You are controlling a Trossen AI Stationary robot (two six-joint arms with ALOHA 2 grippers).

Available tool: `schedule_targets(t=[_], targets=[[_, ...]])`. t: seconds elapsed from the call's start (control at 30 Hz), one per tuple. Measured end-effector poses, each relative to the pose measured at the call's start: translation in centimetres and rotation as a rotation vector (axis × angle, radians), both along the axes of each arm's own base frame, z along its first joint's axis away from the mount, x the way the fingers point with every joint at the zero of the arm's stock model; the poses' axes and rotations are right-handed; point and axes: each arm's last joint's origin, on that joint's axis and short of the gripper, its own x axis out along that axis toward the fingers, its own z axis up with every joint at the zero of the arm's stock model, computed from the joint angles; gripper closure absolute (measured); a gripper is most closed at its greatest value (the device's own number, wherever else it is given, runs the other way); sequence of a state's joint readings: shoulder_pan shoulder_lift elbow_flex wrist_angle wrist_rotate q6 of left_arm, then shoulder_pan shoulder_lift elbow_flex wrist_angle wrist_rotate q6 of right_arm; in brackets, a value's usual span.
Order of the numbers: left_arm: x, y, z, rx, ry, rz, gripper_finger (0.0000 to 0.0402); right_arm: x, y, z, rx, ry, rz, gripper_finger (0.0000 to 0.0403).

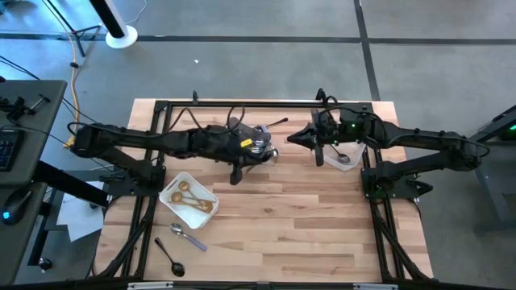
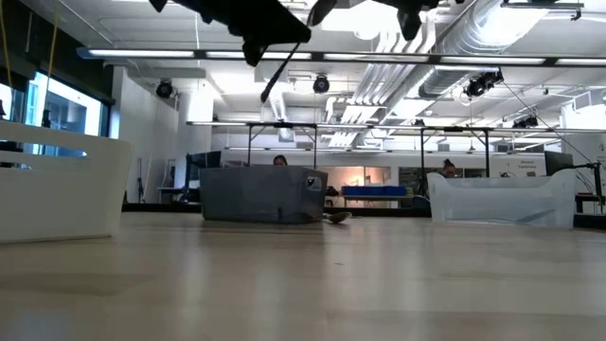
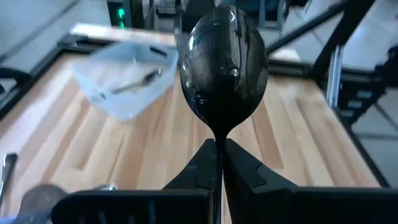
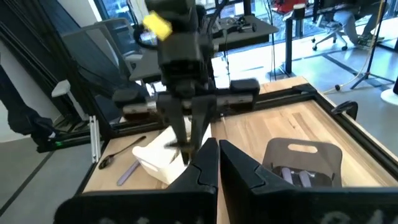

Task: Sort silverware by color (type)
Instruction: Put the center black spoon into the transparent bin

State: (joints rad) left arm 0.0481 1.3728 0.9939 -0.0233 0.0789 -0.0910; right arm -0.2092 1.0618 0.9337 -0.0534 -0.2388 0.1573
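Left gripper: the left gripper (image 3: 219,163) is clamped on the neck of a black spoon (image 3: 224,62), bowl up, high over the middle of the table (image 1: 322,225), near the grey bin (image 1: 256,145).
Right gripper: the right gripper (image 4: 211,163) is pinched closed with nothing in it, up in the air by the clear tub (image 1: 343,159) and facing the left arm.
White tray: the tray (image 1: 211,196) on the left side holds gold pieces (image 1: 192,197).
Grey bin: from the right wrist view, a couple of lilac handles show inside; I can't make out more.
Clear tub: one black spoon (image 1: 342,156) lies in it.
Loose on the table: a lilac-handled spoon (image 1: 187,235) and another black spoon (image 1: 171,259) lie near the front left corner, just apart from each other; more silverware lies by the grey bin.
Progress: as I judge it, partly sorted; a few loose pieces and the held spoon still need homes.
Risk, grip: the hold is on the thin neck only, so a fast swing could let the spoon pivot or slip out.
Risk, wrong group: the black group is just one spoon in the clear tub, so it may get dropped in with another colour.
Risk, arms: the two grippers sit near each other above the bin and tub; crossing paths could knock them together.
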Motion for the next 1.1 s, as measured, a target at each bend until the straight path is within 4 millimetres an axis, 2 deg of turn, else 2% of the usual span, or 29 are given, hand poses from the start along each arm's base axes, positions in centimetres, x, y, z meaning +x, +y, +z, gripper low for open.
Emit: schedule_targets(t=[0.37, 0.5, 0.57, 0.67, 0.73, 0.83, 1.1], targets=[[0.4, 0.8, 1.7, -0.086, -0.251, -0.018, 0.0401, 0.0, 0.1, -0.1, 0.004, 0.01, 0.017, 0.0402], [-1.1, 1.8, 1.0, -0.168, -0.413, 0.018, 0.0401, 0.0, 0.1, -0.1, 0.005, 0.01, 0.024, 0.0402], [-2.2, 2.1, 0.1, -0.207, -0.45, 0.04, 0.0401, 0.0, 0.1, -0.1, 0.005, 0.004, 0.025, 0.0402], [-3.5, 2.6, -1.0, -0.218, -0.472, 0.086, 0.0401, 0.2, 0.0, -0.1, 0.003, -0.004, 0.026, 0.0402], [-4.0, 3.1, -1.0, -0.208, -0.485, 0.113, 0.0401, 0.5, 0.0, -0.2, 0.002, -0.01, 0.026, 0.0402], [-4.3, 3.7, -0.8, -0.185, -0.496, 0.126, 0.0401, 1.3, -0.2, -0.3, -0.002, -0.034, 0.026, 0.0402], [-4.4, 4.2, -0.5, -0.168, -0.494, 0.016, 0.0401, 3.1, -0.5, -1.1, -0.006, -0.069, 0.058, 0.0402]])
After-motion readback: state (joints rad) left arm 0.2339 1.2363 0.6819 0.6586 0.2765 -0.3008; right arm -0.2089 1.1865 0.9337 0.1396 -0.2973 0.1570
